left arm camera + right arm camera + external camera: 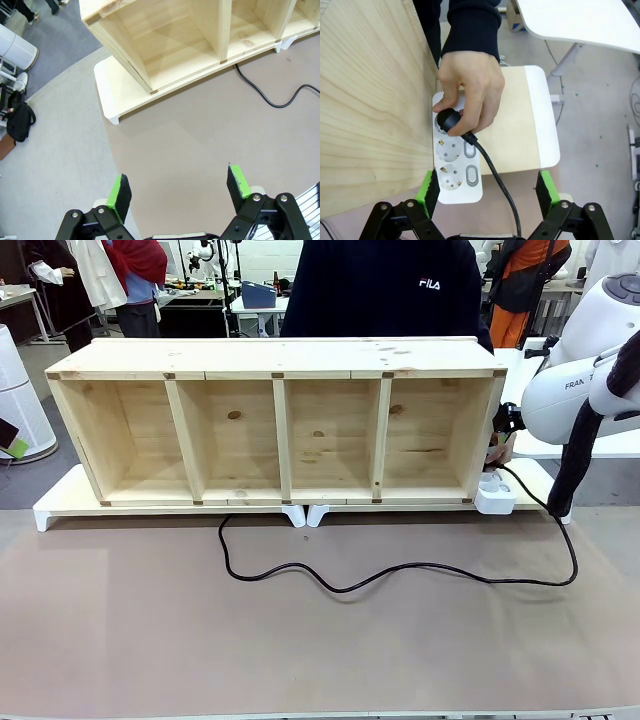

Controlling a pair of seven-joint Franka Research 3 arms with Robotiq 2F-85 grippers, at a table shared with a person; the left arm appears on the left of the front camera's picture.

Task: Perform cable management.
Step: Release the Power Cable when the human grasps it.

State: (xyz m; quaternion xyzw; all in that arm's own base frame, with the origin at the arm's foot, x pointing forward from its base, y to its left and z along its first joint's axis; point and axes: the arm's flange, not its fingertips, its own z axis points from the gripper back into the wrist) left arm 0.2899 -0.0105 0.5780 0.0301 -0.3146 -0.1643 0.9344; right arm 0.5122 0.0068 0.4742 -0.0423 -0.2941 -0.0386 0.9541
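Both grippers sit spread wide, holding nothing: right gripper [486, 189] straddles the white socket block [456, 165], left gripper [180, 191] hangs over bare table [200, 140]. One cable [400, 572] snakes across the mat from the four-bay wooden shelf [275, 430] to that three-socket block, where one person's hand [469, 91] pinches its round plug [448, 120] at the top socket
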